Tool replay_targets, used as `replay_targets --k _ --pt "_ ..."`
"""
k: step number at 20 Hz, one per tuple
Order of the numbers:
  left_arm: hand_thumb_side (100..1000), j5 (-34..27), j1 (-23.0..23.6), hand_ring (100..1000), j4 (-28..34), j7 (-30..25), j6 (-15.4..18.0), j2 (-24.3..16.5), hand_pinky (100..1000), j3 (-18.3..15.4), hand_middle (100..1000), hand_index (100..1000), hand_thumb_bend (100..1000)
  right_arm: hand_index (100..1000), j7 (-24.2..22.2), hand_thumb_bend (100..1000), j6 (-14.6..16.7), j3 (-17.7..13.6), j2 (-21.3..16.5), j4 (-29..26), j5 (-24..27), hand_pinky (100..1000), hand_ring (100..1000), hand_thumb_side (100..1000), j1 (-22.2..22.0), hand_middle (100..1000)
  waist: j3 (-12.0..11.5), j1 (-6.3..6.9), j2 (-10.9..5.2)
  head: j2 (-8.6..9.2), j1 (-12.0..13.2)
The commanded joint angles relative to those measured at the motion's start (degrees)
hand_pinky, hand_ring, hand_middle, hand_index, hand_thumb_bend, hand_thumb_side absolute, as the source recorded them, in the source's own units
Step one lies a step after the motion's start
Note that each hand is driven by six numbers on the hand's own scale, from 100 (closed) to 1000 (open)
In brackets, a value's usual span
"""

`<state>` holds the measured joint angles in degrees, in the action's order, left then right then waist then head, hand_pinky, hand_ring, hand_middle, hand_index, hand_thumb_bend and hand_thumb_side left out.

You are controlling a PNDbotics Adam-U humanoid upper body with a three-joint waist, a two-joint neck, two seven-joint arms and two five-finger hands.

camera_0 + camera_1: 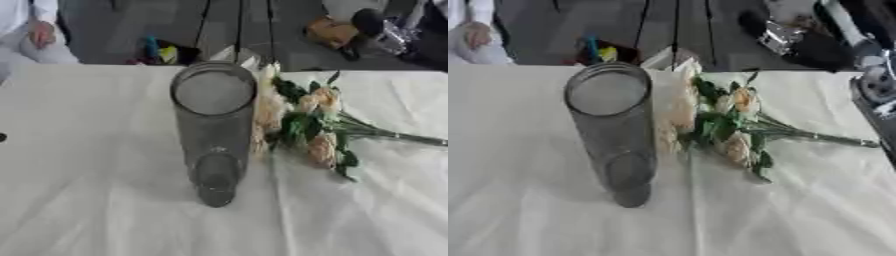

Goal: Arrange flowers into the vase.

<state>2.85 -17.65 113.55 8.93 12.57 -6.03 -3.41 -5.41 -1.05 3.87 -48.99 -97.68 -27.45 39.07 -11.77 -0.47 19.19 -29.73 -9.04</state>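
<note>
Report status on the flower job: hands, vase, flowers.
Robot hand in view at the right edge. Vase upright, empty, on the white tablecloth. Flowers lying on the cloth at its right, stems pointing right. Nothing blocking the vase mouth.

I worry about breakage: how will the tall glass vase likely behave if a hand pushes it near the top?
The glass vase is tall and narrow on a small base, so it would probably tip. It looks empty, so likely light. It stands on a wrinkled tablecloth, and may drag rather than slide.
</note>
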Motion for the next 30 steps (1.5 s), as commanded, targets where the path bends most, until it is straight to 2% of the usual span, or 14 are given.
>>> replay_targets --k 1,5,10,11,14,17,19,22,26,30 --pt "1000 -0.2 -0.3 674 1.0 -0.3 0.0 -1.1 557 0.0 772 897 100 864 -6.1 671 2.2 0.3 -2.1 4.7 -1.4 790 783 1000 1.8 691 -0.1 0.26 -2.09 0.03 -0.3" --pt "1000 -0.2 -0.3 674 1.0 -0.4 -0.2 -1.1 556 0.0 772 897 100 889 -13.7 738 5.2 0.1 -2.2 9.0 -0.7 810 792 866 2.4 687 0.0 0.21 -2.07 0.2 -0.3" --pt "1000 -0.2 -0.2 674 1.0 -0.5 -0.2 -1.1 556 0.1 772 897 100 926 -23.1 803 8.0 -0.8 -2.7 11.3 1.9 827 794 644 2.0 709 0.2 0.25 -2.06 0.64 -0.1" --pt "1000 -0.2 -0.2 674 1.0 -0.6 -0.2 -1.1 556 0.1 772 897 100 944 -24.9 829 8.2 -1.0 -2.9 11.7 2.4 829 794 566 1.9 721 0.3 0.26 -2.08 0.72 -0.1" --pt "1000 -0.2 -0.1 674 1.0 -0.6 -0.3 -1.1 556 0.0 772 897 100 970 -29.0 847 8.7 -2.0 -3.5 12.8 3.2 833 799 465 1.7 737 0.3 0.32 -2.14 0.89 -0.1" --pt "1000 -0.1 0.0 674 1.0 -0.6 -0.3 -1.1 556 0.0 772 897 100 977 -31.1 842 8.9 -2.8 -4.1 13.3 3.0 834 806 410 1.2 749 0.4 0.39 -2.15 1.04 0.0" --pt "1000 -0.1 0.0 674 1.0 -0.6 -0.3 -1.1 556 0.0 772 897 100 978 -31.8 815 9.0 -3.2 -4.5 13.4 2.8 838 812 360 0.7 762 0.5 0.42 -2.14 1.07 0.0" --pt "1000 -0.1 0.0 674 1.0 -0.6 -0.3 -1.1 556 0.0 772 897 100 975 -32.9 723 9.3 -3.7 -5.2 13.4 2.7 838 813 320 -0.2 784 0.6 0.43 -2.11 1.15 0.1" --pt "1000 -0.1 0.1 674 1.0 -0.6 -0.3 -1.1 556 0.0 772 897 100 968 -33.3 581 9.4 -4.1 -5.9 13.3 1.2 826 811 315 -1.2 800 0.6 0.5 -2.07 1.41 0.1" --pt "1000 0.0 0.1 674 1.0 -0.6 -0.3 -0.9 556 0.0 772 897 100 941 -30.3 519 9.4 -4.6 -5.9 13.3 -1.5 779 768 356 -2.3 771 0.7 0.59 -1.92 1.54 0.1"
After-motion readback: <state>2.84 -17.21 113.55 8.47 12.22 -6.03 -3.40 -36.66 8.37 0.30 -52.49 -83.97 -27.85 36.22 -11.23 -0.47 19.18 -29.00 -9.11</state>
